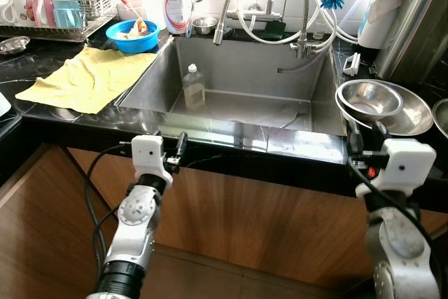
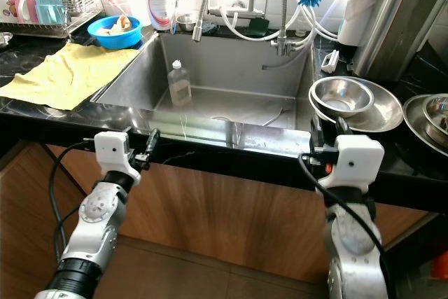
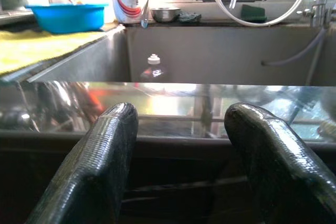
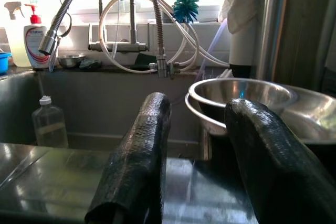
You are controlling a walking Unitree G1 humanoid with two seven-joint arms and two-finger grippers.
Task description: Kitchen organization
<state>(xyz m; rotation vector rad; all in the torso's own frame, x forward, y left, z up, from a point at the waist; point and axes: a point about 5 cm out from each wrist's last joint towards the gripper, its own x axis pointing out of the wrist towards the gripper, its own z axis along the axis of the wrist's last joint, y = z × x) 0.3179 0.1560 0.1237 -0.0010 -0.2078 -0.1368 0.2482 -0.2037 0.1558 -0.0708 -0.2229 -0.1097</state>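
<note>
both tools [image 3: 181, 145] [image 4: 197, 150] parted, empty

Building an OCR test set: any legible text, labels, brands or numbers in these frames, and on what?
None can be read.
White dish soap bottle behind the sink: red and blue label with print, too blurred to read.
Clear bottle standing in the sink: no label visible.
Mugs by the rack: pattern, no legible words.
</note>
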